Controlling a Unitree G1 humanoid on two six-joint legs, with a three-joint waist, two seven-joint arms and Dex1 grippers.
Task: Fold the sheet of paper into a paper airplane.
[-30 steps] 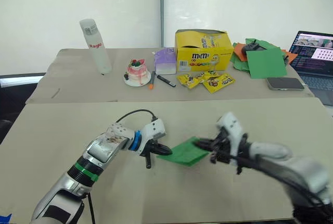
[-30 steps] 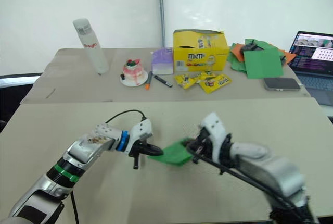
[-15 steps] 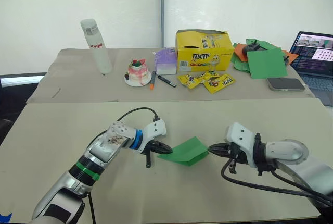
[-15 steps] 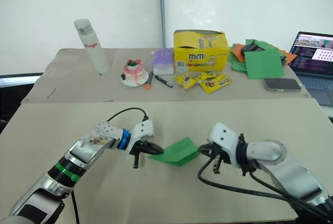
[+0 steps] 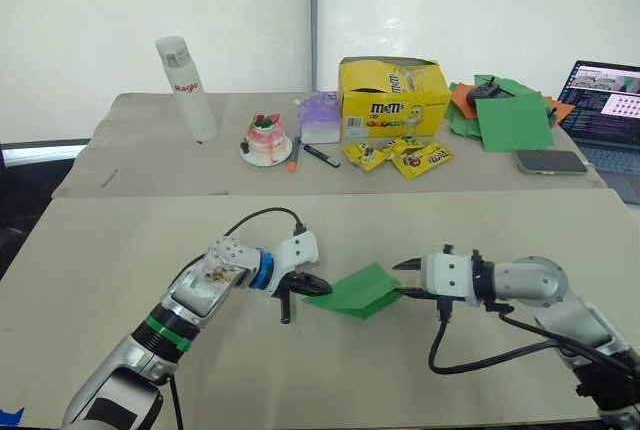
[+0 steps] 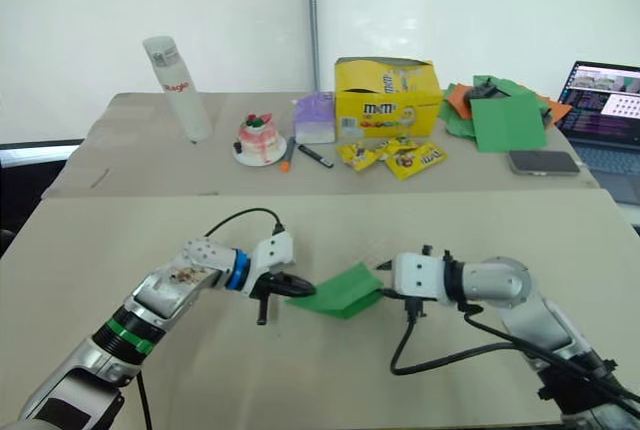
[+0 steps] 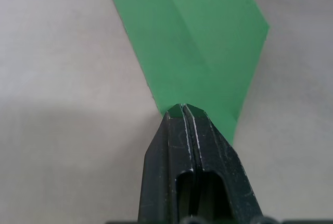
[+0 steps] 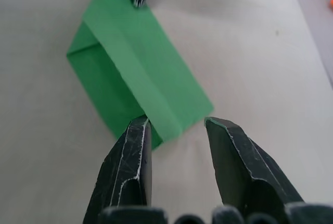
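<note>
The sheet of paper, thin and bright green, lies near the middle of the front tan table. It is folded over with a long crease down it, so it looks like a flat wedge with layers.

The left gripper, with its two black fingers, is shut and resting on top of the left tip of the green paper. In the left wrist view the two fingers are pressed together with the paper beneath their tips.

The right gripper is at the right end of the paper. Its two black fingers are spread apart. In the right wrist view one finger sits over the near corner of the paper and the other finger is off to the side over the bare table. I cannot tell if that finger touches the paper.

On the back table stand a tall white bottle, a small pink cake on a white plate, and a yellow cardboard candy box with yellow candy bags in front of it. A heap of green and orange paper sheets lies to the right, beside a dark phone and an open laptop.
</note>
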